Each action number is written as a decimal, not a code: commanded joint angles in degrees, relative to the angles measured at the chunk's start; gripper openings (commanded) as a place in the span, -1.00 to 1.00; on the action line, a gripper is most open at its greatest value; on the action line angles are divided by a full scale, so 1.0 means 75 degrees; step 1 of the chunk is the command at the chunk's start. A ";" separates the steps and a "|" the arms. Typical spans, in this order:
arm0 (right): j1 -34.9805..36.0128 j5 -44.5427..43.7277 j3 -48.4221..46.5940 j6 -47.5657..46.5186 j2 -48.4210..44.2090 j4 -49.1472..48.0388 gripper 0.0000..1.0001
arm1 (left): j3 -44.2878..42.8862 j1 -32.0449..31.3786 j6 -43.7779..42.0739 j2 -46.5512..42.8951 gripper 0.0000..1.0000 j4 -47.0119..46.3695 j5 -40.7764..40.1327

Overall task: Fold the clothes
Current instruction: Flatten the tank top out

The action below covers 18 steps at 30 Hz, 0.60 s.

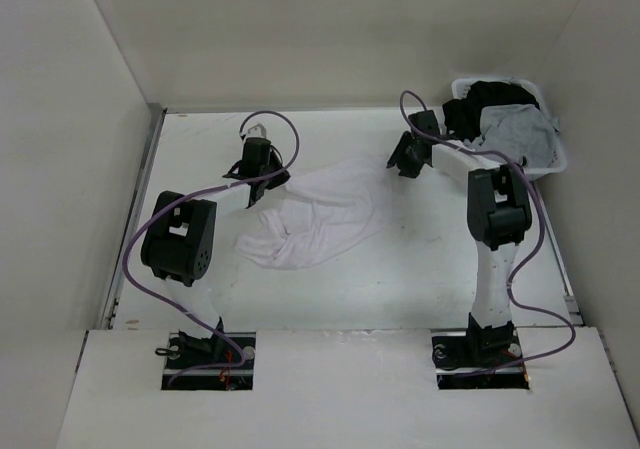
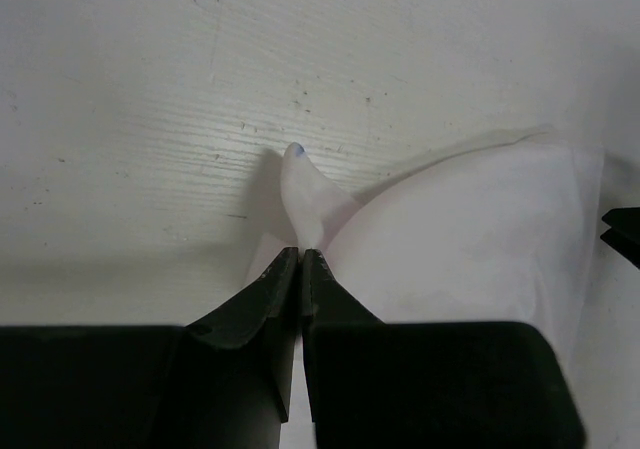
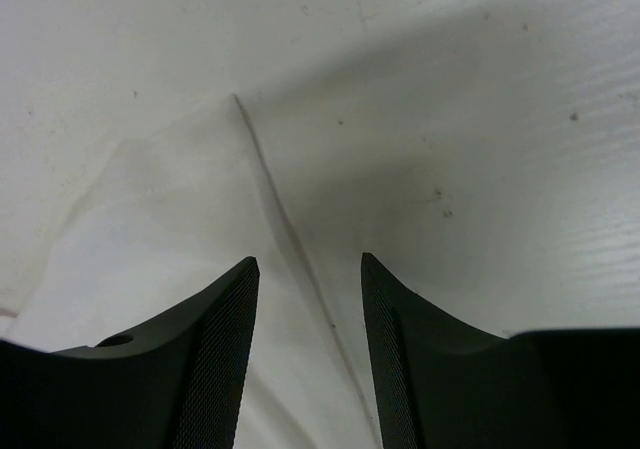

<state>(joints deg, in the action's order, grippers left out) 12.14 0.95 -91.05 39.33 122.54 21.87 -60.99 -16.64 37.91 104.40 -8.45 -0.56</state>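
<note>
This is looking like a robotics lab cell rather than a home: plain white panels point(image 1: 300, 29) are boxing in a scuffed white table point(image 1: 400, 289) on three sides. The left arm point(image 1: 180, 234) and the right arm point(image 1: 495, 209) are standing bolted in square cut-outs point(image 1: 205, 361) at the near edge, with purple cables point(image 1: 135, 279) looping loose. A white basket point(image 1: 530, 87) is holding a black garment point(image 1: 480, 104) and a grey garment point(image 1: 515, 129) in the far right corner, and a white tank top point(image 1: 320, 219) is lying crumpled on the table.
</note>
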 commanded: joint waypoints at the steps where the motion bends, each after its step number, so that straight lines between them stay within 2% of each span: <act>1: 0.0156 0.0295 -0.0668 0.0134 0.0301 -0.0197 -0.03 | 0.0046 -0.0060 0.0078 -0.0232 -0.96 -0.0409 0.0109; 4: 0.0168 0.0213 -0.0798 0.0321 0.0489 -0.0267 -0.11 | 0.0093 -0.0095 0.0078 -0.0314 -0.96 -0.0421 0.0109; 7: 0.0168 0.0201 -0.0938 0.0439 0.0653 -0.0396 -0.28 | 0.0058 -0.0130 0.0078 -0.0326 -0.96 -0.0421 0.0109; 10: 0.0180 0.0201 -0.1149 0.0626 0.0852 -0.0489 -0.64 | -0.0012 -0.0177 0.0066 -0.0280 -0.96 -0.0421 0.0063; 11: 0.0180 0.0143 -0.1185 0.0731 0.0864 -0.0606 -0.82 | -0.0047 -0.0177 0.0055 -0.0268 -0.96 -0.0421 0.0039; 12: 0.0191 0.0096 -0.1104 0.0790 0.0772 -0.0862 -0.89 | -0.0117 -0.0131 0.0078 -0.0233 -0.96 -0.0421 0.0039; 15: 0.0238 0.0037 -0.0729 0.0849 0.0199 -0.1986 -0.96 | -0.0607 0.0092 0.0195 -0.0151 -0.96 -0.0374 0.0016; 18: 0.0238 0.0131 -0.0821 0.0838 -0.0656 -0.2691 -0.99 | -0.1859 0.0385 0.0417 -0.0080 -0.97 -0.0117 0.0191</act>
<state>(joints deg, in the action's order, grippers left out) 13.23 2.00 -96.25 44.62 127.13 12.80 -65.10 -16.19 39.05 104.81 -6.46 0.14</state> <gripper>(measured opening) 0.011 0.033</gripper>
